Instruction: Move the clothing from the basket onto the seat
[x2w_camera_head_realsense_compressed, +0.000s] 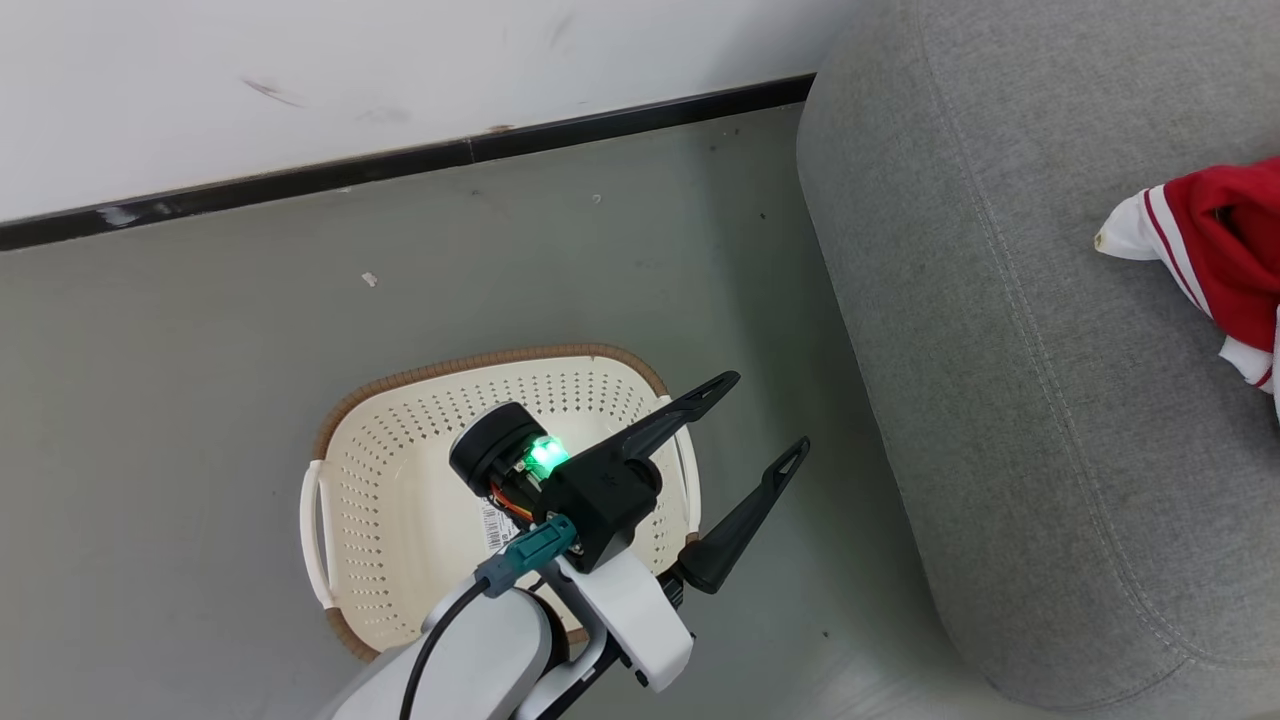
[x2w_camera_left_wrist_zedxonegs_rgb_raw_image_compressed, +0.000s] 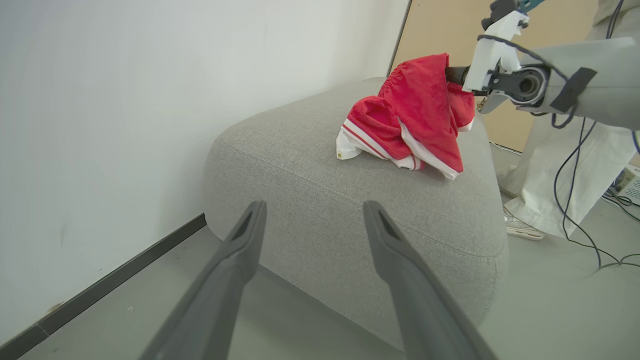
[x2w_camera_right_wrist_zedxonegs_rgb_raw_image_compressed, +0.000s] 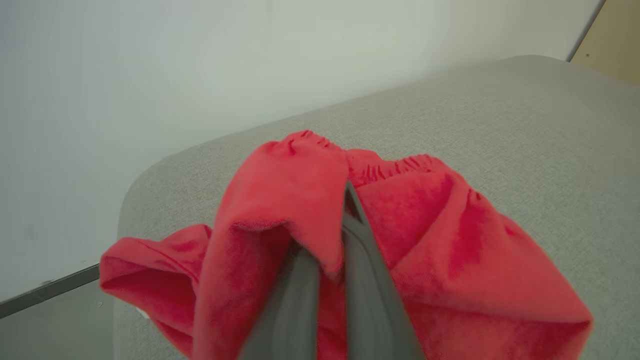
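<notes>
Right end effector shut on the clothing at its gathered waistband (soft, probably light, draping below onto the seat); left end effector wide, empty.

One basket, one seat, one heap of red clothing, and two tools: left tool, right tool.

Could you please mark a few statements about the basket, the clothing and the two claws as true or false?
1. The basket looks empty of clothing. True.
2. The right claw is shut on the clothing. True.
3. The left claw grips the basket's rim. False: it is open, holding nothing.
4. The seat is bare. False: the clothing rests on it, its top pinched by the right claw.
</notes>
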